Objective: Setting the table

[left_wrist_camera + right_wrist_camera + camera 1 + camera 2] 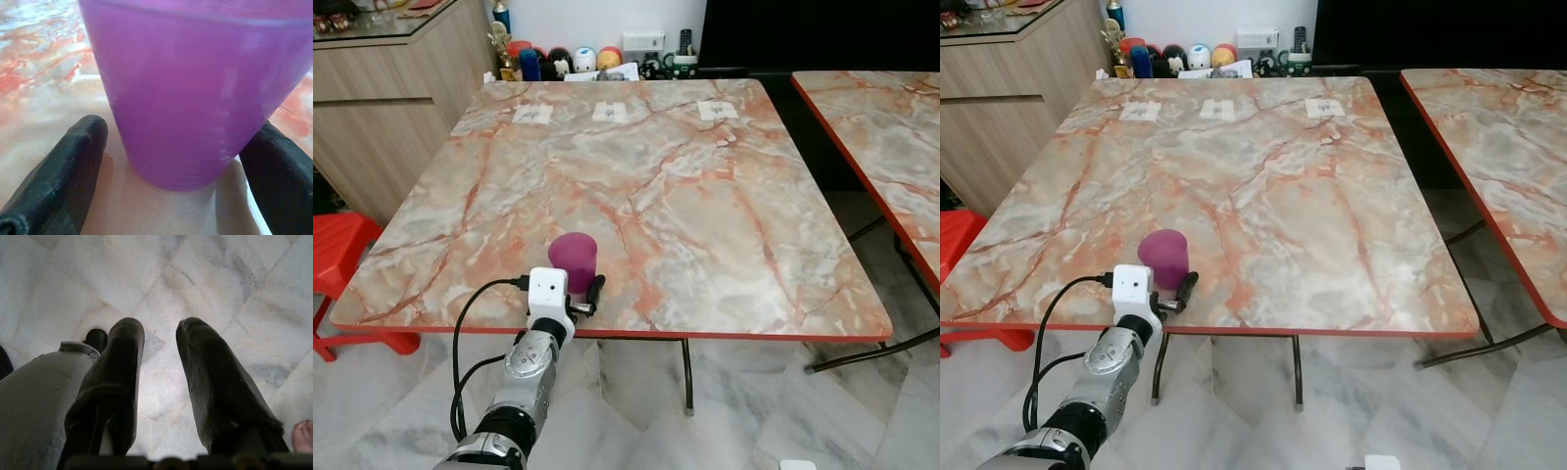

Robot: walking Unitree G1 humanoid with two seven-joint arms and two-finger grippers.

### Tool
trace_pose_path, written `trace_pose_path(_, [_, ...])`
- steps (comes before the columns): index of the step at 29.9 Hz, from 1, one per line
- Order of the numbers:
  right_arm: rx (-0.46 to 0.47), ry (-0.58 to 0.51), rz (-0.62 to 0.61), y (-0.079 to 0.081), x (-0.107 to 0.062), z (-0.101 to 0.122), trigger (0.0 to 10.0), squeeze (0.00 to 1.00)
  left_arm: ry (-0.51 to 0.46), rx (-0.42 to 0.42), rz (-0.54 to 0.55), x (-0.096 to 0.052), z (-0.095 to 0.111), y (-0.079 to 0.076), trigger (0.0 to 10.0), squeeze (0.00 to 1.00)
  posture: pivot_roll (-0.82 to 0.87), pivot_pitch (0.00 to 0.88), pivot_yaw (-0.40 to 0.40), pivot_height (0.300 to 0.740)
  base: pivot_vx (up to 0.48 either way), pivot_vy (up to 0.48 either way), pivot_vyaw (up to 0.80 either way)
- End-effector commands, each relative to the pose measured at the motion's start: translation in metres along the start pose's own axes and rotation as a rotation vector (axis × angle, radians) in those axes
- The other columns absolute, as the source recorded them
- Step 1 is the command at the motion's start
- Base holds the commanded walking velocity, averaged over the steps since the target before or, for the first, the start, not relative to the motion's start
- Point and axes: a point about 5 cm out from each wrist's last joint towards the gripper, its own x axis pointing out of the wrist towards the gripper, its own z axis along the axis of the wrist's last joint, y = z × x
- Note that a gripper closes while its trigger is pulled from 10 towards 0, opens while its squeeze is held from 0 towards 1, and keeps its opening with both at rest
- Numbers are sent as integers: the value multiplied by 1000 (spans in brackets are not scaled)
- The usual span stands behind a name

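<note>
- One purple cup (573,260) stands upright on the marble-patterned counter (705,215), close to the near edge and toward the robot's left side.
- From the head views, the left hand (579,294) reaches over that near edge from below, its silver arm and black cable trailing down toward the floor; one black finger (596,290) shows just beside the cup's right side.
- Up close, the left wrist view shows what the head views cannot settle: a finger sits on each side of the cup's base (195,112), spread apart, with a sliver of counter visible between the left finger and the cup wall but none at the right finger, so the hand brackets the cup.
- Three small white labels (610,112) lie in a row near the counter's far edge.
- Behind that edge sit small colourful figures and bottles (558,61) against the wall.
- Left of the counter are a red stool (342,255) and a wooden cabinet (382,108); a second counter (891,137) stands to the right.
- Looking down over the pale marble floor (220,279), the right hand (159,377) hangs with its fingers parted and nothing between them.
</note>
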Motion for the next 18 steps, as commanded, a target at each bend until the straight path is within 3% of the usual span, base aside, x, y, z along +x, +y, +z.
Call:
trace_pose_path(1, [-4, 14, -2, -1, -2, -6, 10000, 0, 5, -11, 5, 0, -2, -2, 7020, 0, -57, 130, 3, 740, 0, 0, 0])
trace_pose_path(2, [-5, 14, -2, -1, -2, -6, 10000, 0, 1, -14, 7, 0, -2, -2, 1098, 0, -57, 130, 3, 740, 0, 0, 0])
trace_pose_path(3, [-6, 15, -2, -1, -2, -6, 10000, 0, -3, -16, 8, 0, -2, -2, 0, 0, -57, 130, 3, 740, 0, 0, 0])
trace_pose_path(18, [-15, 18, -1, -1, -2, -7, 10000, 0, -27, -20, 16, -2, -2, -3, 0, 0, -51, 132, -1, 740, 0, 0, 0])
